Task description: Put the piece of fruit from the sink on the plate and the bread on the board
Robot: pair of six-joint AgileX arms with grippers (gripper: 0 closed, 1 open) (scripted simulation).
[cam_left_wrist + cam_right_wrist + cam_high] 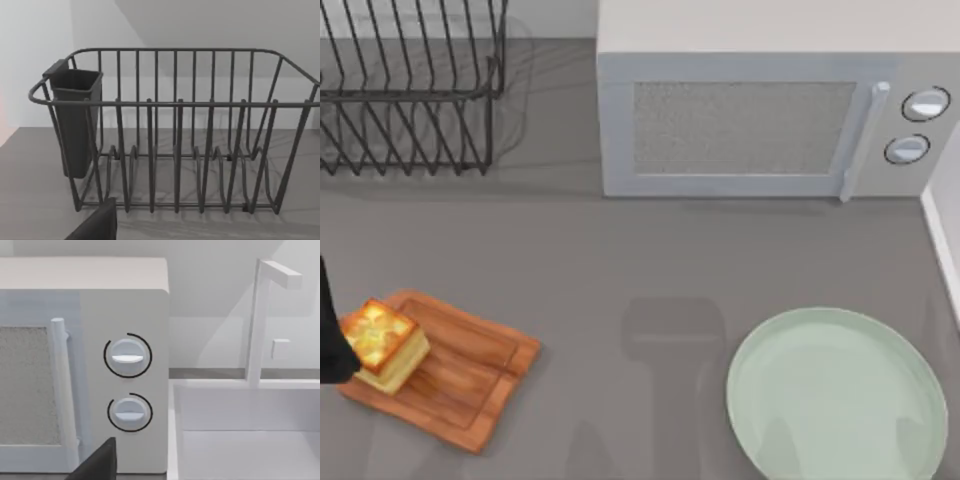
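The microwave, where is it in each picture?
Top view: the microwave stands at the back of the table, right of the dish rack.
Left wrist view: not in it; the dish rack fills the middle.
Right wrist view: the microwave takes the left half, beside the sink.
Shared landmark: its two round knobs.

Not much of the robot on show here. The left arm (330, 330) pokes in at the far left edge of the table in the top view, just a dark sliver, low down. Each wrist view has a dark wedge of its own gripper at the bottom edge: left gripper (97, 225), right gripper (97, 462). Can't make out finger state on either.
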